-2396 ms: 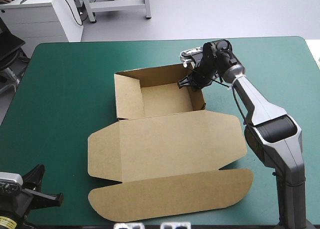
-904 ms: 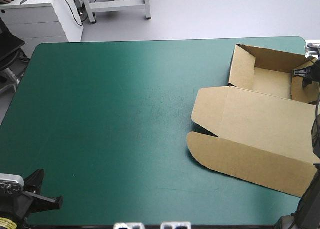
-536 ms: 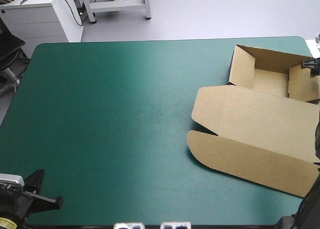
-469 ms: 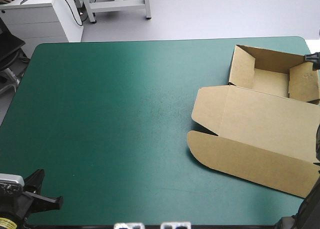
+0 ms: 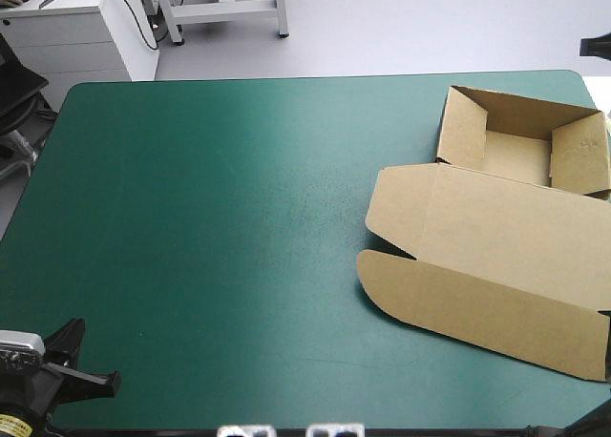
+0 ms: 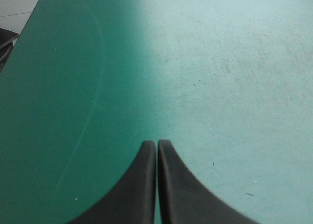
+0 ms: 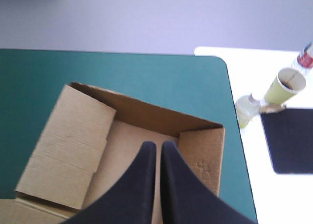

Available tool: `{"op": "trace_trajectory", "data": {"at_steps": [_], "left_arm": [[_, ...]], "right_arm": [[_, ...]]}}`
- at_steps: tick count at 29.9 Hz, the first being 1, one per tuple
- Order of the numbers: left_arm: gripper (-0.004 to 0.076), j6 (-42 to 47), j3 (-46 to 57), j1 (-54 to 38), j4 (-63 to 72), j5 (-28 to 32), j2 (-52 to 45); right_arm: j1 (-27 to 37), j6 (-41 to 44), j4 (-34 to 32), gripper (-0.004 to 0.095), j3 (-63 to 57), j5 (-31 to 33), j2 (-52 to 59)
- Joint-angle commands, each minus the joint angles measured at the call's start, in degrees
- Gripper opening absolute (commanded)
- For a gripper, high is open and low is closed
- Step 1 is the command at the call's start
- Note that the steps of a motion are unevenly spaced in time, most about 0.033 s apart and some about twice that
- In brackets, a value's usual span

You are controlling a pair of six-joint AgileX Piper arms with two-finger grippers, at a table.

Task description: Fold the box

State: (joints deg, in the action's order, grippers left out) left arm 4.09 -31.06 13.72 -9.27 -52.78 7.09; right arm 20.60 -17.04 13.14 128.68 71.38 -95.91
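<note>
The left gripper (image 6: pixel 156 143) is sitting at the near left, fingers pressed together; the right gripper (image 7: pixel 158 145) is hovering at the far right, fingers likewise meeting.

On my feed the counter (image 5: pixel 220 227) carries a teal-green cover (image 5: pixel 143 170) with rounded corners. One thing lies directly on it: the brown box (image 5: pixel 496 237), sitting in the far right part and reaching the counter's right edge. Its tray (image 5: pixel 516 158) stands open near the far right corner, walls raised on all four sides, the floor showing inside. The lid (image 5: pixel 506 229) lies flat on the cover on the near side of the tray, and its long flap (image 5: pixel 458 303) with a rounded end stretches flat nearer to me, running slantwise toward the near right corner. Close up, I see faint scuffs (image 6: pixel 230 62) and one thin curved line (image 6: pixel 90 121) on the cover.
</note>
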Motion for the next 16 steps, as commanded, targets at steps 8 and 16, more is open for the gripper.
{"op": "trace_trajectory", "data": {"at_steps": [8,16], "left_arm": [[-0.0008,0.68,-1.36,0.26,-0.29,5.18,1.06],[-0.0008,0.68,-1.36,0.26,0.25,5.18,1.06]], "right_arm": [[-14.90,0.02,-0.88,-0.0006,-10.13,0.30,20.75],[-26.32,2.76,-11.16,-0.0006,-34.54,-0.32,39.10]]}}
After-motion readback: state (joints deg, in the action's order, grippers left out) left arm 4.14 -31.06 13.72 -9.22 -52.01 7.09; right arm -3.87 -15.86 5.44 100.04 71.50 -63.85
